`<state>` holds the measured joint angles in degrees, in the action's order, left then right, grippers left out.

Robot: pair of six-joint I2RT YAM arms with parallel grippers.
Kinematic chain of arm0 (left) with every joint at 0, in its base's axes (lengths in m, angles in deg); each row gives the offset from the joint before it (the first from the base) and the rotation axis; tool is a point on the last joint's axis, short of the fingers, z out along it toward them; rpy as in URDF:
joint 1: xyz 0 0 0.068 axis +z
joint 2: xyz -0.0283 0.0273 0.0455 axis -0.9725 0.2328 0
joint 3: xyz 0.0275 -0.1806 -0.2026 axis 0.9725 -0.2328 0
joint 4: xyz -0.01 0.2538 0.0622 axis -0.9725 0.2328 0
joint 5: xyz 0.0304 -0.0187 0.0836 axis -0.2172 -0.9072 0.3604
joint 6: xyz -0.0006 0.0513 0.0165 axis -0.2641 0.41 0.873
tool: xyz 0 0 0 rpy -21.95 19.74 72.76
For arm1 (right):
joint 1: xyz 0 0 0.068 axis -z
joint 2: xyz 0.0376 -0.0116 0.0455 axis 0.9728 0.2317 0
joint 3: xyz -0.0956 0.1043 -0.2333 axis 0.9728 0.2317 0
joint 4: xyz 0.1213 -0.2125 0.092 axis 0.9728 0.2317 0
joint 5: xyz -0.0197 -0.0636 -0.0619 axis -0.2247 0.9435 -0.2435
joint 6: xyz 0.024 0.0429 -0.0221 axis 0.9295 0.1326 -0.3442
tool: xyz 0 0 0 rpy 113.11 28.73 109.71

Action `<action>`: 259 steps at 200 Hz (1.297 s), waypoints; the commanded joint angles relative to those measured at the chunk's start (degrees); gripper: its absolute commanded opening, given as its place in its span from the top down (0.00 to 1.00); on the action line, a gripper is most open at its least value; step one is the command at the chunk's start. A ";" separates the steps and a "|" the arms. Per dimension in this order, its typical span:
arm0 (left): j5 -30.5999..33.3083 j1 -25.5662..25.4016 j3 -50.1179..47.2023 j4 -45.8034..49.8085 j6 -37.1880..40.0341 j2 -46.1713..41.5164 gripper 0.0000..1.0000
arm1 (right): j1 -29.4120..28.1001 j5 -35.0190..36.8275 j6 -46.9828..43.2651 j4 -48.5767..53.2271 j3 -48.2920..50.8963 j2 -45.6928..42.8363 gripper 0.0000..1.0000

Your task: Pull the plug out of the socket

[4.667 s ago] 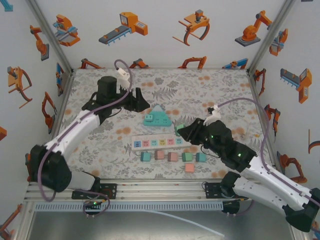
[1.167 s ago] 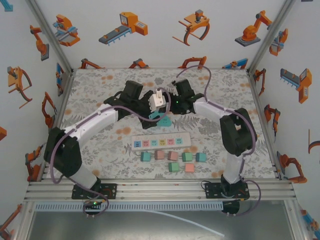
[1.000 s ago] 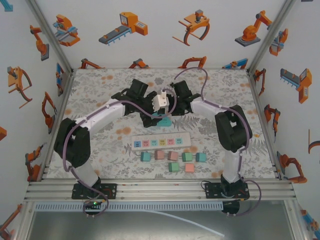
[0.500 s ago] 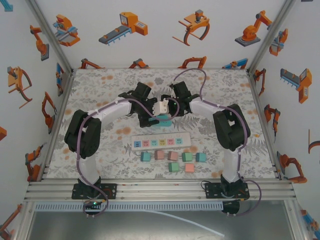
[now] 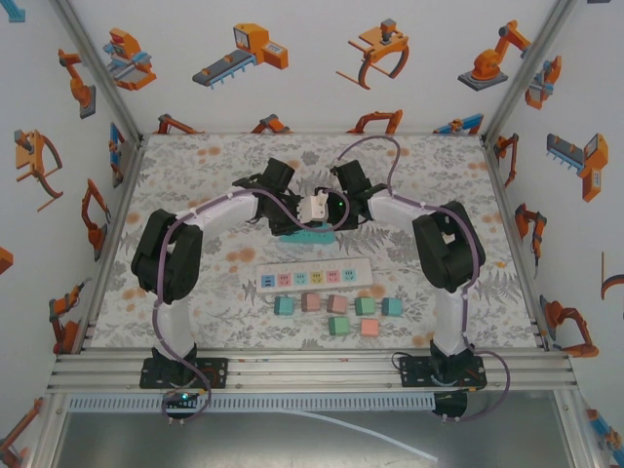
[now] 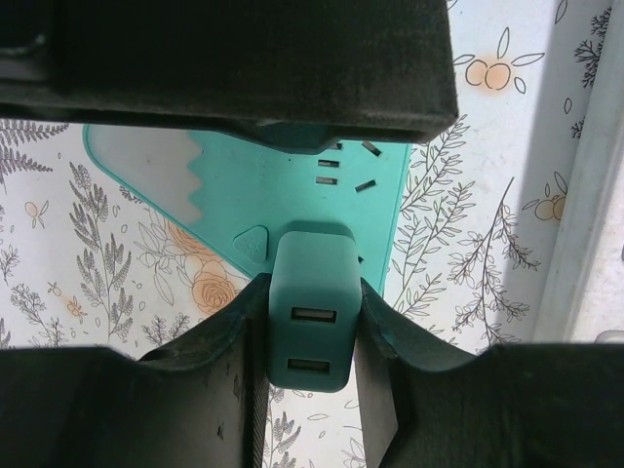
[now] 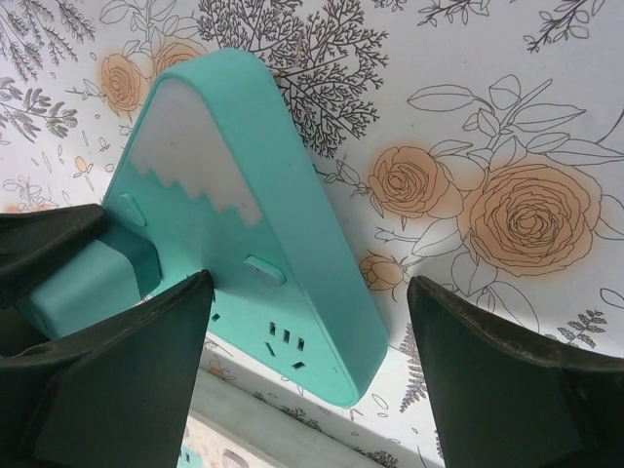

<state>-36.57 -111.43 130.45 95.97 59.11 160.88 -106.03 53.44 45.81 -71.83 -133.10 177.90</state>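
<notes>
A teal triangular socket (image 5: 310,235) lies flat on the flowered table, and both arms meet over it. In the left wrist view a teal plug (image 6: 312,310) with two USB slots sticks out of the socket (image 6: 292,180). My left gripper (image 6: 312,327) is shut on the plug, one black finger pressed on each side. In the right wrist view my right gripper (image 7: 310,285) is open, its fingers standing either side of a corner of the socket (image 7: 244,224) without pinching it. The plug (image 7: 88,283) shows at the left there, partly hidden behind the left arm's finger.
A white power strip (image 5: 314,277) lies nearer the arm bases. In front of it stands a row of coloured cubes (image 5: 337,304), with two more cubes (image 5: 370,327) in front of that row. The cell walls close in the table at the left, right and far sides.
My left gripper has come down over the socket and shut on the plug. The right gripper has opened wider and come down over the socket.
</notes>
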 commanded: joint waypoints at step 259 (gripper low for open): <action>-4.71 0.36 8.45 6.03 -17.87 -1.54 1.00 | -2.86 20.57 -2.84 18.23 -6.48 8.38 0.36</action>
<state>-34.56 -111.98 133.12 96.45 47.50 160.72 -108.22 63.02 47.34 -64.22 -140.44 180.15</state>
